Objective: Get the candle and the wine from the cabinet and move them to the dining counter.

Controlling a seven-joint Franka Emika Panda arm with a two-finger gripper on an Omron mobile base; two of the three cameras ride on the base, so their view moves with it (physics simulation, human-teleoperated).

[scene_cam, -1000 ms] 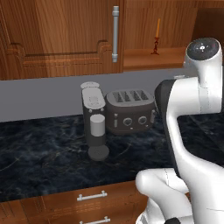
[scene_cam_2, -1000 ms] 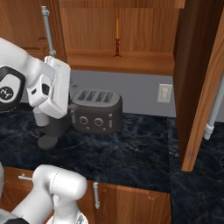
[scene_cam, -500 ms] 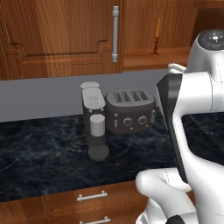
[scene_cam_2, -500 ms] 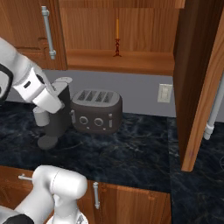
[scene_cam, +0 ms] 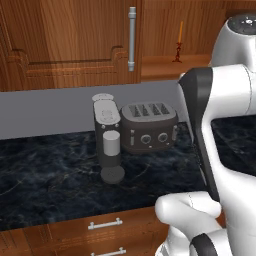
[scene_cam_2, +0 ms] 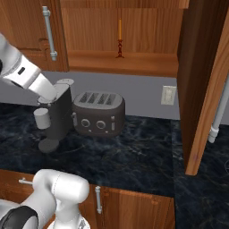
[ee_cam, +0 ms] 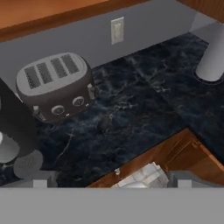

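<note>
On the shelf of the open cabinet [scene_cam_2: 134,62], above the grey back wall, I see the candle [scene_cam_2: 119,39] standing upright in its small dark holder, set back from the shelf's front edge with bare wood on both sides of it. From the left base view the candle [scene_cam: 178,45] sits just right of the closed cabinet door, whose long metal handle [scene_cam: 132,38] hangs vertically near that door's edge. The other cabinet door [scene_cam_2: 197,85] stands swung outward on the right of the right base view, its lower corner reaching down close to the countertop [scene_cam_2: 143,152]; this narrows the free space on that side.

Below the shelf, the toaster [scene_cam_2: 98,113] rests on the black countertop against the back wall, with the coffee machine [scene_cam_2: 56,118] just beside it on the left. Forward of both appliances the countertop is open marble up to its front edge, where the wooden drawers [scene_cam: 105,225] begin.

I see the arm's upper links tall at the right of the left base view, and one link crossing above the coffee machine in the right base view. The hand view looks down on the toaster [ee_cam: 54,83], a wall outlet [ee_cam: 117,29] and the countertop edge. I read the claw [ee_cam: 109,181] as spread fully wide with nothing between its tips, though the tips are barely visible.
</note>
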